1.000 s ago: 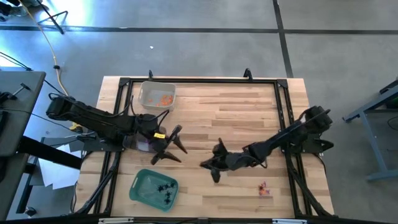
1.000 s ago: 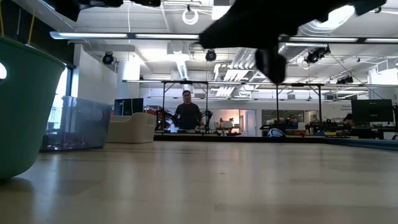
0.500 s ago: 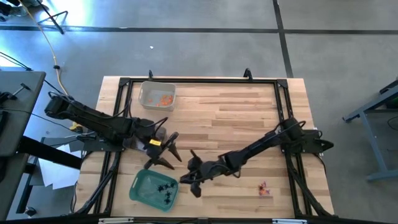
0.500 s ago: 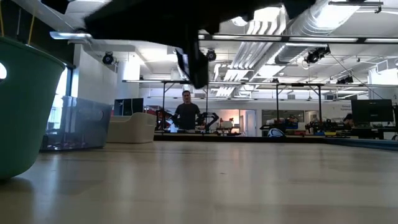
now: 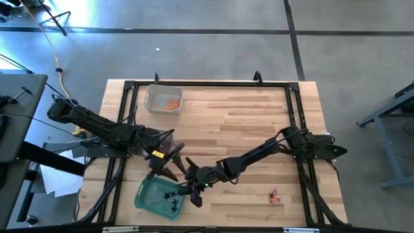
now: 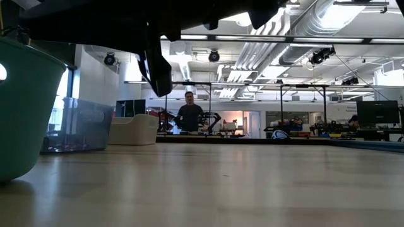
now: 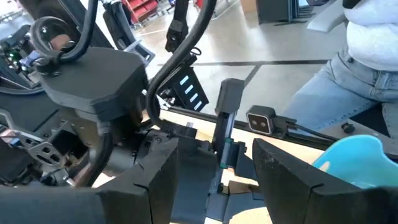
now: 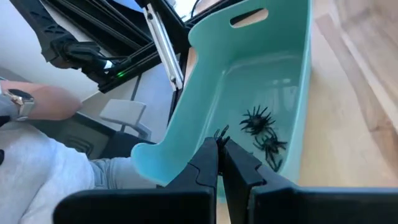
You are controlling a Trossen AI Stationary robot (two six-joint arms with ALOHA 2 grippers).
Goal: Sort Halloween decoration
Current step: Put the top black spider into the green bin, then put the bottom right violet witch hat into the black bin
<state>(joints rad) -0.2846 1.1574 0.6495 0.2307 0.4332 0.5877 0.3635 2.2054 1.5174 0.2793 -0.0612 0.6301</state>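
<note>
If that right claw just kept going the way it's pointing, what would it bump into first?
Most likely the green tray. The right gripper, jaws shut, points over its rim toward the floor of the tray, where black spiders lie. Depth is hard to judge, so a spider might come first.

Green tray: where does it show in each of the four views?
High view: green tray at the table's near-left, spiders inside.
Low view: its wall fills the left edge.
Left wrist view: a pale-blue-looking rim, lower right.
Right wrist view: centre, beyond the shut right gripper.
Shared landmark: the tray itself.
</note>
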